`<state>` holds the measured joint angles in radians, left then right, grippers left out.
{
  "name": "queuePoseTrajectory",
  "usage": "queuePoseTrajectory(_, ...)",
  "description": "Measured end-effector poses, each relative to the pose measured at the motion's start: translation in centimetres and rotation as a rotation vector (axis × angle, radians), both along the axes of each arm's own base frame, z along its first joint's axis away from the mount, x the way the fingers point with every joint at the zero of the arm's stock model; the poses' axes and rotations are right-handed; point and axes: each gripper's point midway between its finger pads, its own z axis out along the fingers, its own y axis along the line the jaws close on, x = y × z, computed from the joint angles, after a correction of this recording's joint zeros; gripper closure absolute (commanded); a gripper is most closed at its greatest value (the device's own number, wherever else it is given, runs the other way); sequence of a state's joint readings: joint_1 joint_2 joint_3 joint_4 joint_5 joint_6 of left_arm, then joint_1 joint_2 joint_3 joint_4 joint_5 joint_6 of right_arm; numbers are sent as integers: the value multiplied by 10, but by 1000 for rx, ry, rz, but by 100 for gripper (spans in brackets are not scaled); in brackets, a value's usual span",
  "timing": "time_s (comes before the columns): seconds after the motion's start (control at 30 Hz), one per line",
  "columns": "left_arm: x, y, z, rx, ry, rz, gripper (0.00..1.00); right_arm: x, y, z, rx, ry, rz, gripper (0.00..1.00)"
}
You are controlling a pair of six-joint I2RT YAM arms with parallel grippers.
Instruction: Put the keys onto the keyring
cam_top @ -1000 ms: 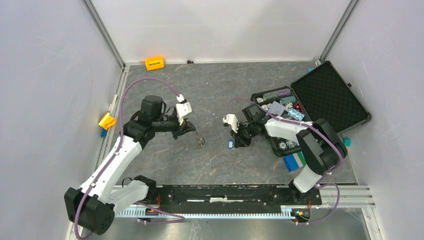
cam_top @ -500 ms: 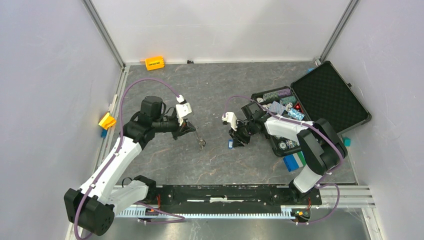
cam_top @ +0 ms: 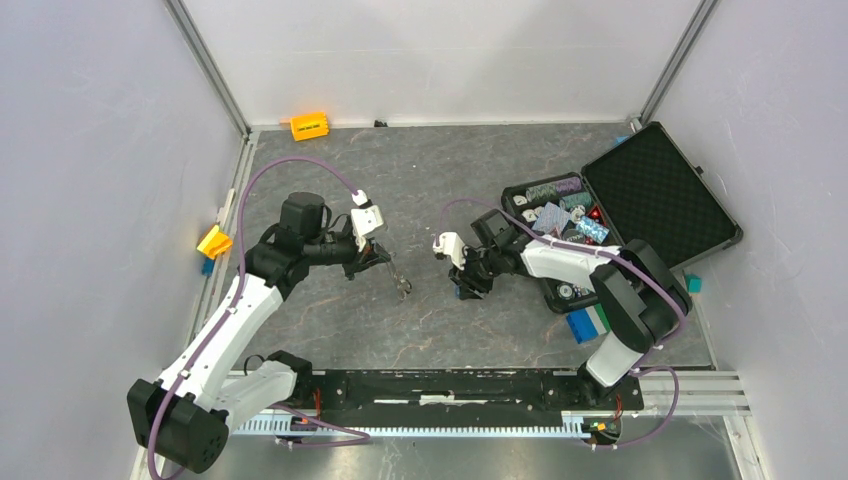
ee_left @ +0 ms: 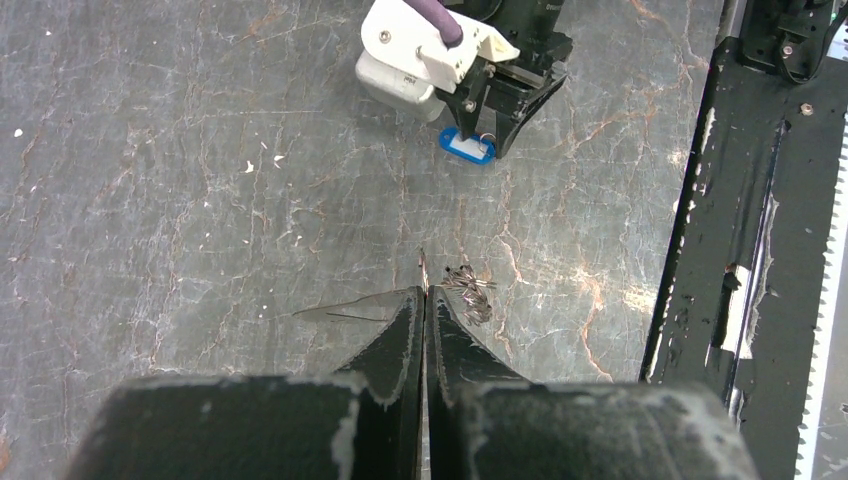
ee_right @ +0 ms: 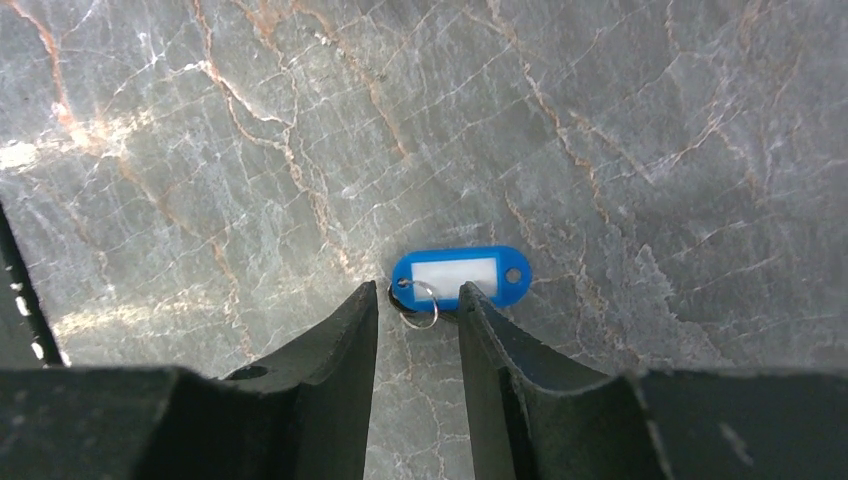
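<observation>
blue plastic: a small key tag [ee_right: 460,277] lies flat on the grey marbled table [ee_right: 620,130]. its white label window is plain, and no writing can be read on it. a thin split ring [ee_right: 420,297] sits at the tag's end. the right gripper [ee_right: 418,300] stands over it with its fingers apart, the ring in the gap between them. the black fingers cover whatever lies nearer the wrist, so i cannot tell whether a key is on the ring.

the left gripper [ee_left: 423,296] is near, facing the right one across bare table. its jaws are pressed together on a thin pale metal sliver that sticks out past the tips, seemingly the keyring [ee_left: 422,266] seen edge-on. just beside the tips is a small dark wiry shape [ee_left: 470,290], too small to tell key from shadow.

to the right an open black case [cam_top: 655,190] with a foam lid holds patterned pieces. a blue-and-white block [cam_top: 588,322] lies near its front corner. an orange block [cam_top: 309,126] sits by the back wall, and a yellow piece [cam_top: 214,242] sits at the left rail.
</observation>
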<state>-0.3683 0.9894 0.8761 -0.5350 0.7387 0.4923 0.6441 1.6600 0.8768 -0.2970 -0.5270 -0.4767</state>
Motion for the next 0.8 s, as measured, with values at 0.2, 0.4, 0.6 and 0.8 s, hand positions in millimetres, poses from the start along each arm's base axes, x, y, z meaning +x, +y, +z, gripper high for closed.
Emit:
queuePoseTrajectory(0.2,0,0,0,0,0,0,98,4,4,-3,-31,-63,7,62)
queuePoseTrajectory(0.4,0,0,0,-1,-4,0,98,4,4,-3,-42,-93,15,60)
queuePoseTrajectory(0.6,-1,0,-1,-1,-5,1,98,0,-2,-3,-57,-110,10,54)
queuePoseTrajectory(0.8,-1,1,0,-3,-11,1,98,-4,-7,8,-38,-140,10,50)
